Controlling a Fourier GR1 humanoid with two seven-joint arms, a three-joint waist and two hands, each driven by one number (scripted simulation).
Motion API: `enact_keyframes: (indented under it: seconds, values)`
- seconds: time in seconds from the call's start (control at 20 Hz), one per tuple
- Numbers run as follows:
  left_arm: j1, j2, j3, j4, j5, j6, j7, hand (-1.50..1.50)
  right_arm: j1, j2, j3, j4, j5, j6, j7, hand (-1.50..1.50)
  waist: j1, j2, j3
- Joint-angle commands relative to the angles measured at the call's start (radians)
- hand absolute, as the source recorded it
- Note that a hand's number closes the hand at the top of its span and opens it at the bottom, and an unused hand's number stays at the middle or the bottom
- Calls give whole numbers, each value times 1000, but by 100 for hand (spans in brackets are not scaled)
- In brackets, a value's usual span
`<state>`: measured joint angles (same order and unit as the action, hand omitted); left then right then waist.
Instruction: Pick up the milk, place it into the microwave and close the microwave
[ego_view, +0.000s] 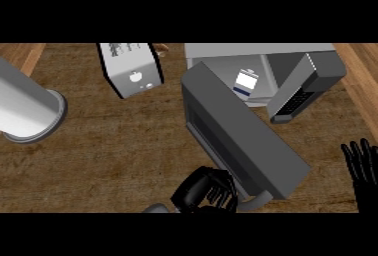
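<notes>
While the small white-and-blue milk carton (246, 81) stands inside the grey box-shaped microwave (295, 52), its long grey door (244, 135) swings open toward the nearer left hand (201, 192), curled empty at the door's near end; the right hand (362, 162) rests open.

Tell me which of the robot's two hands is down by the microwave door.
The left hand, its fingers curled at the lower end of the open microwave door. The right hand rests open at the view's right edge, fingers up, apart from the door.
</notes>
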<state>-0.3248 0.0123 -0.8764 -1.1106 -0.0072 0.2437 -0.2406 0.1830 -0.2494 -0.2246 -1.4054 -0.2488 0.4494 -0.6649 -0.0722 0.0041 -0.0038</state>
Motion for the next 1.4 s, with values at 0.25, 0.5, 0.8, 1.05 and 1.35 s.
enact_keyframes:
  seconds: [0.25, 0.5, 0.8, 1.05, 1.35]
  values:
    - [-231, -12, -102, 101, 185, 169, 48, 150, 7, -46, 31, -167, -92, 77, 102, -150, -84, 19, -3]
    - [-317, -12, -39, 118, 268, 248, 32, 150, 6, -70, 37, -205, -103, 92, 121, -150, -138, 31, -5]
    - [-355, -12, 40, 80, 385, 341, -105, -150, -32, -95, 14, -229, -140, 91, 138, -150, -178, 48, -7]
    - [-424, -12, 61, 135, 437, 367, -143, -150, -54, -106, 23, -258, -183, 115, 162, -150, -219, 58, -5]
    - [-500, -12, 83, 181, 504, 393, -173, -150, -90, -126, 23, -263, -241, 140, 192, -150, -252, 71, -2]
